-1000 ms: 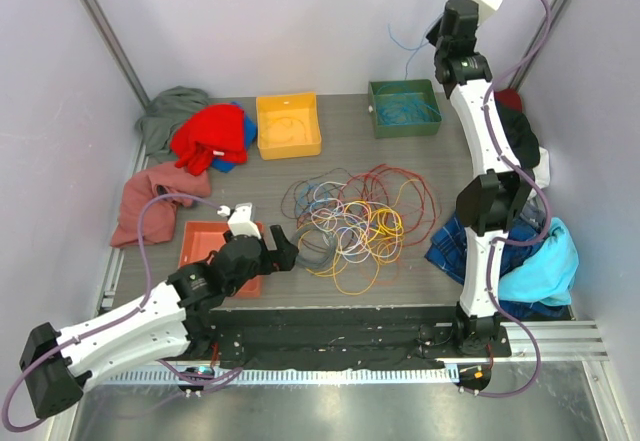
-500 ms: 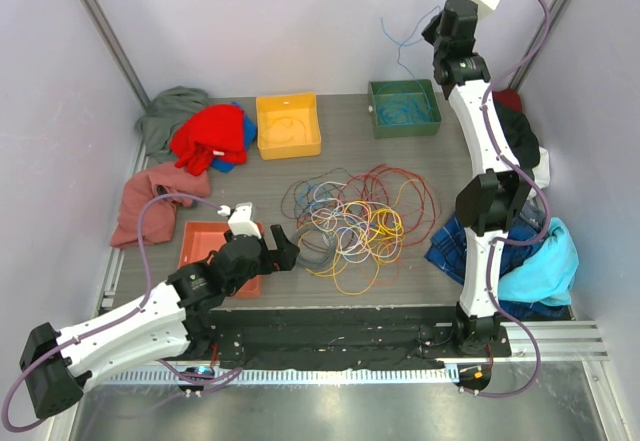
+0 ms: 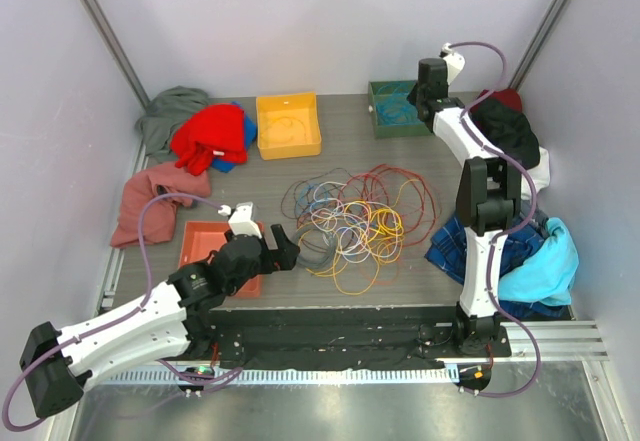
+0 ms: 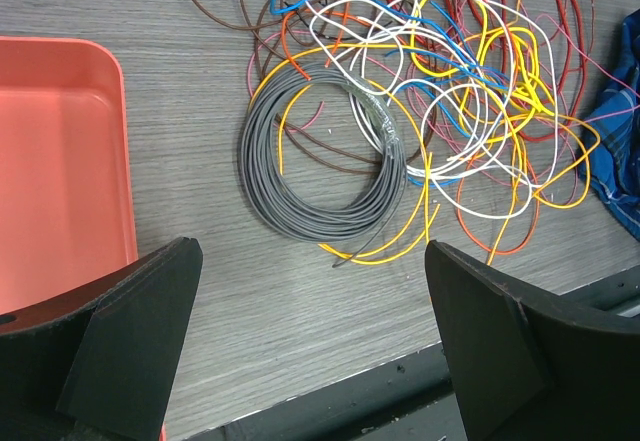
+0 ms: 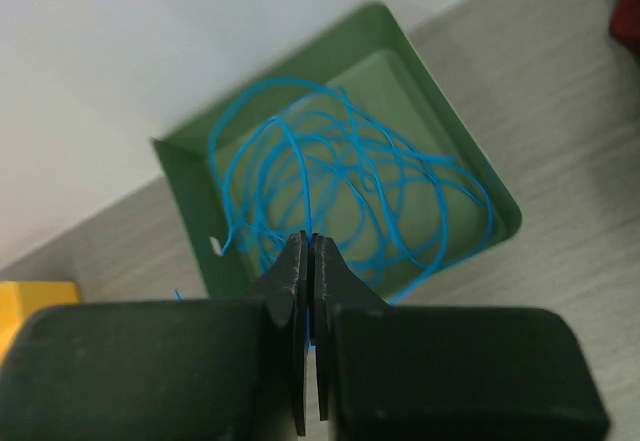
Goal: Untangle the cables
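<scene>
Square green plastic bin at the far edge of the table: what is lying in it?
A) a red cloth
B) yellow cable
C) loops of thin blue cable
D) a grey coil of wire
C: the right wrist view looks down into the square green plastic bin, and loops of thin blue cable lie spread across its floor.

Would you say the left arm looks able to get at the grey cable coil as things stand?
Likely yes: the left end effector hovers open right by the grey coil, bare table between them; only a few loose strands cross the coil.
</scene>
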Available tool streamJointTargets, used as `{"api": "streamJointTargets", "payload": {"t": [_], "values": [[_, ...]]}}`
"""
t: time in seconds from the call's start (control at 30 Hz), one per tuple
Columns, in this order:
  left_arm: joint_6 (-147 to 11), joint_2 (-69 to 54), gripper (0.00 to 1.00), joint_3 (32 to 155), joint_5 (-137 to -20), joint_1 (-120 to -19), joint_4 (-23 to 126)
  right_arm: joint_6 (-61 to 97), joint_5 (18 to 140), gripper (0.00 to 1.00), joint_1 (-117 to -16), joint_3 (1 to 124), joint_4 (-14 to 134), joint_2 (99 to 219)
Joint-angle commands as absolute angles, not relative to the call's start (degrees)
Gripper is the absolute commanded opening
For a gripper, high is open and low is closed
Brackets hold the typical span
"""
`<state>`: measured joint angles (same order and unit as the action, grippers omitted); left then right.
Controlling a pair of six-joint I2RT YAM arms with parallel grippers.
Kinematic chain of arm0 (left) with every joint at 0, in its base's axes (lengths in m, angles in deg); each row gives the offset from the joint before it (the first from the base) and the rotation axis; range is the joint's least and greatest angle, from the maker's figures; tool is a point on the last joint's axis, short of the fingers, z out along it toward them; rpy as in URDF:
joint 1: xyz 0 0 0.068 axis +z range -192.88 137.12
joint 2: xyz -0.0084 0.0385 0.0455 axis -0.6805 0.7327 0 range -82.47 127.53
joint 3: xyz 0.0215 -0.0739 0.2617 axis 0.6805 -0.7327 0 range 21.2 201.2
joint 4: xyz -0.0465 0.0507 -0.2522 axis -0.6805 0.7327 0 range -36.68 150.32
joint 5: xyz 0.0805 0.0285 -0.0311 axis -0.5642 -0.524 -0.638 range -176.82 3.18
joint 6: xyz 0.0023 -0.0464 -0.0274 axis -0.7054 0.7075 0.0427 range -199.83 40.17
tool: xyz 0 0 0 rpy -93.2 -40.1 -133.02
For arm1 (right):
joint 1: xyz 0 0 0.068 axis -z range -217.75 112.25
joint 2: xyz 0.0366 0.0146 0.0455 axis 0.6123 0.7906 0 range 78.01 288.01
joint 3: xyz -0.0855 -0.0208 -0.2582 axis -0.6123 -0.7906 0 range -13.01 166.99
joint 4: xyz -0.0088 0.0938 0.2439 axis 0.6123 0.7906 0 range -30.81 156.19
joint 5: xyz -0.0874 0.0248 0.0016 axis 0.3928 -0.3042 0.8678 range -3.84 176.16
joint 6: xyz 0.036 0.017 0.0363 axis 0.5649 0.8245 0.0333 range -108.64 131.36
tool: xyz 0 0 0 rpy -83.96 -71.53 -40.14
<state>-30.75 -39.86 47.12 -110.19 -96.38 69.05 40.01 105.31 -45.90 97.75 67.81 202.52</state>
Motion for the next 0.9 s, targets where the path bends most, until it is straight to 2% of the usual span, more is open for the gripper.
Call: {"api": "streamJointTargets", "payload": {"t": [0.0,0.17,0.33,0.47,0.57,0.6,0.7,0.87], "values": [[-31.49,-39.32,1.0,47.66,-110.9,-96.32,65.45,38.7,108.04,0.01,-46.1,95.02,62.97,200.09],[-32.02,-39.84,1.0,47.84,-111.69,-96.23,65.98,37.82,108.92,0.01,-46.02,98.08,64.89,203.07],[-32.37,-39.93,1.0,47.92,-112.66,-96.23,66.15,34.92,112.52,0.01,-45.84,109.32,73.49,211.42],[-32.64,-39.58,1.0,48.1,-113.1,-96.32,66.59,34.3,114.45,0.01,-45.75,110.31,74.31,213.71],[-32.81,-39.41,1.0,48.36,-113.27,-96.23,67.03,34.3,114.63,0.14,-45.75,110.48,74.57,214.33],[-32.9,-39.41,1.0,48.45,-113.27,-96.32,67.12,34.39,114.89,0.29,-45.75,110.92,74.83,214.33],[-32.9,-39.41,1.0,48.45,-113.01,-96.32,67.03,35.36,115.77,0.46,-45.93,111.8,75.97,213.28],[-32.46,-39.67,1.0,48.36,-111.96,-96.32,66.68,35.97,117.62,0.56,-46.98,111.62,77.38,208.98]]}}
